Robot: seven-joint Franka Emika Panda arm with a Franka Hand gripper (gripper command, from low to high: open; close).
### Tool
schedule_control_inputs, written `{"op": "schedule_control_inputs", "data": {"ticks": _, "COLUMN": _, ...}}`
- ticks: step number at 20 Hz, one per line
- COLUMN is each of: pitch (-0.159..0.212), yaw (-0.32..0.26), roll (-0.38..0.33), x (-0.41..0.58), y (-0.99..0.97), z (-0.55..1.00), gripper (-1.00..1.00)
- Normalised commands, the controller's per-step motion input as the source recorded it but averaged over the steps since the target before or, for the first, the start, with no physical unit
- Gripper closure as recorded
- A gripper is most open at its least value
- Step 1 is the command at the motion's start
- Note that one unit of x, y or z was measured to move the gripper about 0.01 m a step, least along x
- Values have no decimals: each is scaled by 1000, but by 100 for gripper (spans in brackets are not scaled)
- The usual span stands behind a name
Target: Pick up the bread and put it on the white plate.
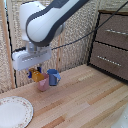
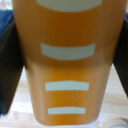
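Nearest your wrist camera is the toast (image 2: pixel 67 60); its orange-yellow face fills almost the whole wrist view, crossed by pale bars that grow shorter toward one end; a dark finger (image 2: pixel 9 65) presses against one long edge and another dark finger shows at the opposite edge, so you have the jaws clenched on the block; a strip of light wood shows past its far end.

In the exterior view, start at the left: the white crockery (image 1: pixel 15 111) lies flat on the worktable (image 1: pixel 85 102) in the near corner on the exterior view's left, its speckled rim cut off by the frame edge; nothing rests on it.

Move rightward and you meet the clamp (image 1: pixel 36 70), its boxy white head hanging under the big white arm, raised above the wood; a sliver of orange-yellow peeks out just beneath the head, so the toast is off the table, and well apart from the plate.

Just to the right of that stand the pink cup (image 1: pixel 43 83) and, beside it, the blue mug (image 1: pixel 54 77), close enough that you cannot tell whether they touch; both sit on the planks behind the gripper.

At the far right you see the dark brown drawer cabinet (image 1: pixel 112 42) with pale handles; a black cable crosses towards it from the arm.
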Motion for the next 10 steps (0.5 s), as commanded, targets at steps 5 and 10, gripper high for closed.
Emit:
{"op": "schedule_control_inputs", "data": {"ticks": 5, "pitch": 82, "yaw": 2, "roll": -14, "x": 330, "y": 939, "z": -136, "gripper": 100}}
{"op": "schedule_control_inputs", "data": {"ticks": 10, "pitch": 69, "yaw": 11, "roll": -78, "x": 192, "y": 930, "z": -365, "gripper": 100}}
